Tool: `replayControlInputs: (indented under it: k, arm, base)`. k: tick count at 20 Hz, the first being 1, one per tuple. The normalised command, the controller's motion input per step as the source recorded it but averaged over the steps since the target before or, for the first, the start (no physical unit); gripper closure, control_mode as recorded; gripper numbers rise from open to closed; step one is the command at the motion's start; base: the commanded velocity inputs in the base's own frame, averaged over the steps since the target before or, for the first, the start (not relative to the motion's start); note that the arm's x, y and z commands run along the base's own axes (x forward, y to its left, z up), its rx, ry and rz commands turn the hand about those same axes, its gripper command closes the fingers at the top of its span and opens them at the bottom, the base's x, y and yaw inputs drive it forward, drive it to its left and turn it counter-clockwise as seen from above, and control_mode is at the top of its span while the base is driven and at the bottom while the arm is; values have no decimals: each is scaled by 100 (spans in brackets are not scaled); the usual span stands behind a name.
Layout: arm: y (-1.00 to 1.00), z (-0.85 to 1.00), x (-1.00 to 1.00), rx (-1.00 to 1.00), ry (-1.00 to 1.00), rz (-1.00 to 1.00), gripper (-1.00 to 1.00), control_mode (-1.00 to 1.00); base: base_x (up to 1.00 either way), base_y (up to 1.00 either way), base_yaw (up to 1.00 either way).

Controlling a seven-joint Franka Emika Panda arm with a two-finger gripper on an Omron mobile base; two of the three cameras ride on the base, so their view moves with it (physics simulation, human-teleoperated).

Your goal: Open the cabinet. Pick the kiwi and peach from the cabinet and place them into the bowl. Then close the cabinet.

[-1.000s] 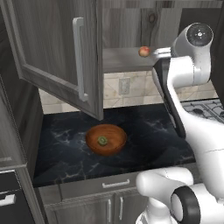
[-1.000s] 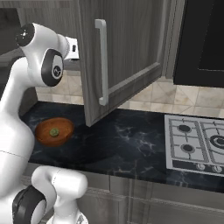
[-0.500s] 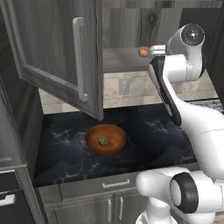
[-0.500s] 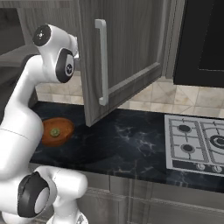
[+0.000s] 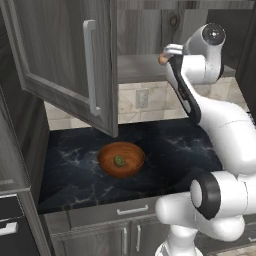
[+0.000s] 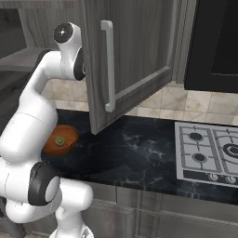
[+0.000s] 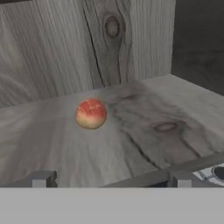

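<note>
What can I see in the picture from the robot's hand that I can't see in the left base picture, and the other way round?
The hand view alone shows the open gripper fingertips. The left base view alone shows the bowl on the dark counter with the kiwi in it, and the open cabinet door. Both show the peach on the cabinet shelf.

A dark marbled counter runs below a tan tiled backsplash that carries a pale wall socket. Under the counter sit grey drawers and small doors with short silver handles. In the right base view a silver gas hob with black burners lies on the counter, and a dark panel hangs above it.
</note>
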Motion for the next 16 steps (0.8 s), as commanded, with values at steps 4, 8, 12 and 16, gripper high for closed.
replayControlInputs:
  k: [4,8,12,16]
  arm:
    - [10,0,55,11,0,0,-100,-100]
    - [3,-3,54,6,0,0,-100,-100]
    - [0,-3,42,0,0,0,-100,-100]
    - [0,-16,44,-1,0,0,-100,-100]
  base:
    - [0,0,0]
    - [0,0,0]
    - [0,0,0]
    - [0,0,0]
